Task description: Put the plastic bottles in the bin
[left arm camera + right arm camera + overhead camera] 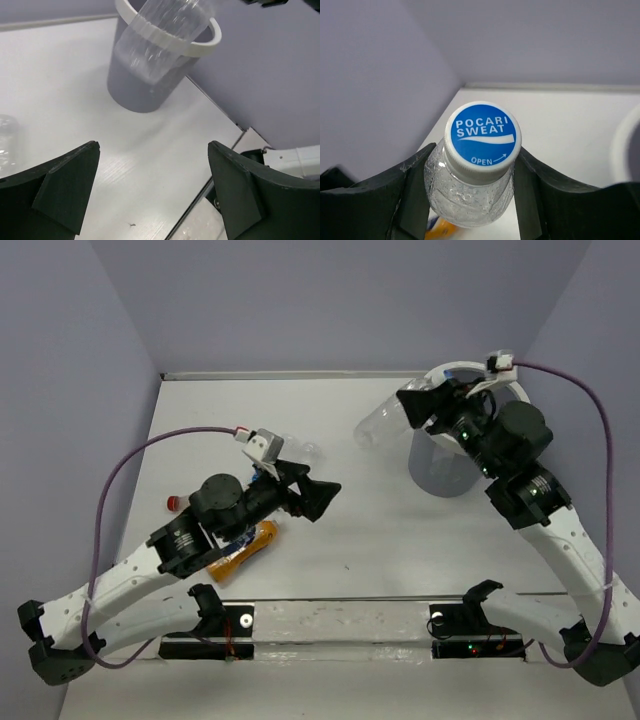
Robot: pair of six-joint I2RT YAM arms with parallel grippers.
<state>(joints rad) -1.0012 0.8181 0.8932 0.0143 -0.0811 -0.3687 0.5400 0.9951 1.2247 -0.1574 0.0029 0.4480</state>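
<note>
Clear bottle [475, 167] sits gripped at the neck in the right jaws, near the bin [440, 476]; left jaws gape empty. Held so, it might swing and drop outside.

Bin [440, 478] far right; bottle [382, 425] just left of it.

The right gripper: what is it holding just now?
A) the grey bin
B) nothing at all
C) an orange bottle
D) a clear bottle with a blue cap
D: in the right wrist view the right gripper clasps the neck of a clear bottle with a blue cap, and from above that bottle hangs in the air near the bin.
</note>
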